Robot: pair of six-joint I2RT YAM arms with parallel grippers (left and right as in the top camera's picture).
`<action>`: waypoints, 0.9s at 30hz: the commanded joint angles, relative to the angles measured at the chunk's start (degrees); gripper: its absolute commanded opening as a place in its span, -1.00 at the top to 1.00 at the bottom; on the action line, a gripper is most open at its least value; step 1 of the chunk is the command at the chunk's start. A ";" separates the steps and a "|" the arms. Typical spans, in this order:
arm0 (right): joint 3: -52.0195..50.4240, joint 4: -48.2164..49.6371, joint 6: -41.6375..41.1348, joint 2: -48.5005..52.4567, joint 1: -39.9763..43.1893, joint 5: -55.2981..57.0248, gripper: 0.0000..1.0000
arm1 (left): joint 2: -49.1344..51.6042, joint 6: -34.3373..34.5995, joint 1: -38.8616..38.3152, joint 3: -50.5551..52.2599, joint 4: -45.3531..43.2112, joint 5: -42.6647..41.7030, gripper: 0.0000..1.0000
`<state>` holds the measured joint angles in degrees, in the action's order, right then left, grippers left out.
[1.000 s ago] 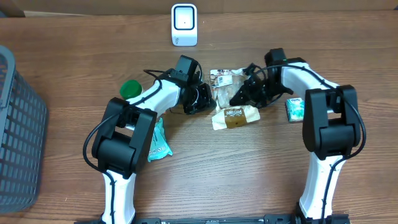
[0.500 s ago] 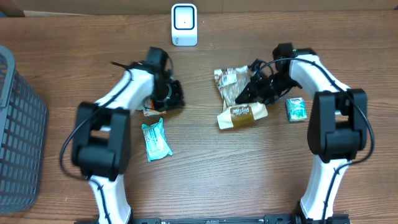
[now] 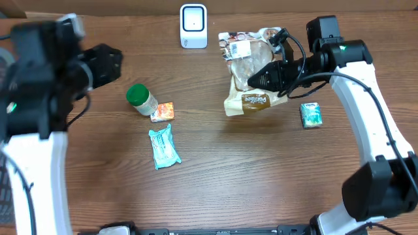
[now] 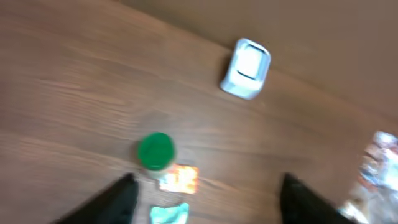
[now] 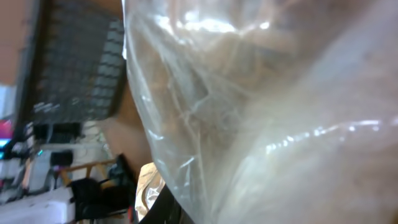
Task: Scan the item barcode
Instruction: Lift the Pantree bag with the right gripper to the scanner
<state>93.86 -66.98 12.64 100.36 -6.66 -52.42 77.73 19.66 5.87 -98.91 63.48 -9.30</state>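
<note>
**The right tool (image 3: 253, 79) clamped on the snack bag (image 3: 243, 65), the left tool (image 4: 207, 183) apart**

The right tool is closed on a clear snack bag and holds it by its right side, near the far edge of the counter (image 3: 261, 176) and to the right of the white scanner (image 3: 193, 26). We see a brown printed band at the near end of the bag and a white label (image 3: 238, 46) at its far end. The print on the label is too small for us to read. In the right wrist view the crinkled clear plastic fills about the right two thirds of the picture.

The left tool stands apart, with nothing between its two dark fingers (image 4: 122, 198). It hangs high over the left part of the counter, and in the overhead view the arm is blurred. Its camera looks down at the scanner and at a bottle (image 3: 140, 99) with a green cap.

The bottle lies left of the middle of the counter, and a small orange packet (image 3: 162, 112) is just beside it. A teal packet (image 3: 163, 147) lies closer to the near edge. A small teal box (image 3: 311, 115) lies on the right part of the counter, near the bag but apart from it.
</note>
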 commanded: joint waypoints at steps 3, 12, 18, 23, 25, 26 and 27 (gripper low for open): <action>1.14 1.09 3.10 -4.79 -0.52 -8.59 0.92 | -1.16 -0.85 2.40 0.24 3.10 10.34 -1.00; 1.16 4.46 -2.21 -6.73 -3.32 -6.08 0.92 | 0.33 -0.85 2.40 0.28 5.70 10.82 -1.00; 5.60 12.96 -17.35 -6.45 -11.63 16.48 0.93 | 0.74 -0.85 2.40 0.28 5.70 10.80 -0.99; 19.69 10.97 -20.13 -3.34 -19.34 42.69 0.92 | 0.74 -0.83 2.40 0.28 5.70 10.82 -1.00; 24.37 11.74 -19.61 -1.22 -22.03 53.77 0.93 | 0.74 -0.83 2.40 0.28 5.70 10.82 -0.99; 25.62 13.09 -18.38 -0.24 -23.30 58.99 0.92 | 0.74 -0.83 2.40 0.28 5.70 10.80 -0.99; 25.86 14.91 -17.03 0.42 -24.30 63.52 0.92 | 0.74 -0.83 2.40 0.28 5.70 10.82 -1.00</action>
<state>116.53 -53.98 -4.80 98.19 -28.93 -11.51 78.19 19.29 8.03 -98.78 69.23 0.73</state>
